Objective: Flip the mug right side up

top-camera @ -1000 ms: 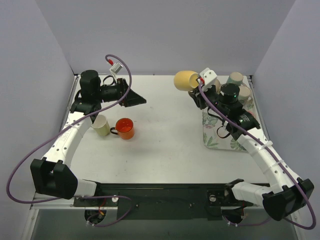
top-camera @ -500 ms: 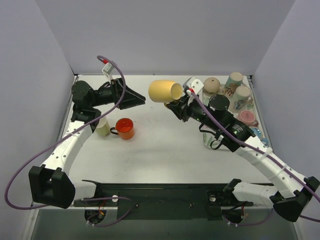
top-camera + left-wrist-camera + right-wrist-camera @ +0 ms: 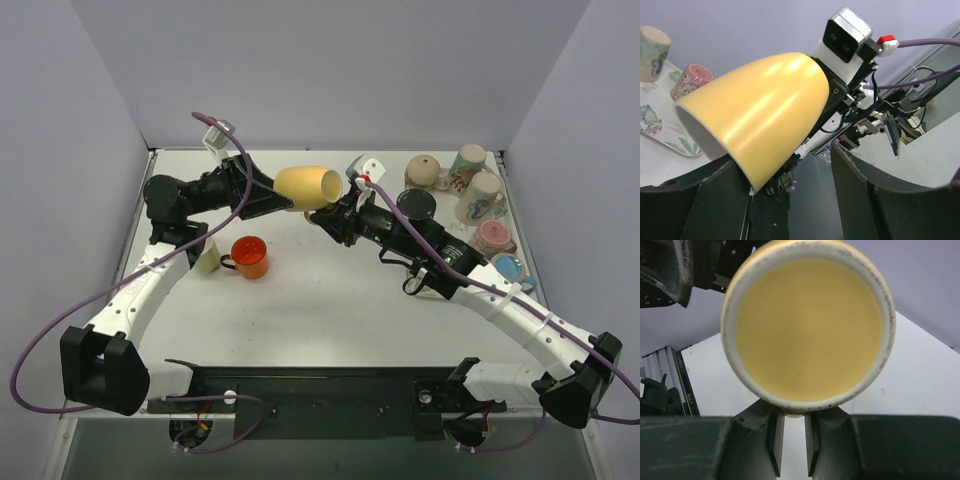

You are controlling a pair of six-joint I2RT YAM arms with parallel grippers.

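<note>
Half done at most — mug (image 3: pixel 308 187) aloft on its side near tabletop (image 3: pixel 330 290) far edge, pinched by closed right gripper (image 3: pixel 794 416); left gripper (image 3: pixel 787 170) gapes wide astride it, unclamped — uprighting, set-down remain.

Top view: cream cup (image 3: pixel 207 261) half hidden behind left arm (image 3: pixel 150 285). Mug (image 3: pixel 308 187) handle hidden under its body, right gripper (image 3: pixel 330 213) tips too. Left wrist: tray (image 3: pixel 662 137) cut off at left edge, patterned cup (image 3: pixel 651 52) too.

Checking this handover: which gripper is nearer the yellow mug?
The right gripper: its fingers are shut on the yellow mug, holding it aloft. The left gripper is open, its fingers flanking the mug's mouth end.
</note>
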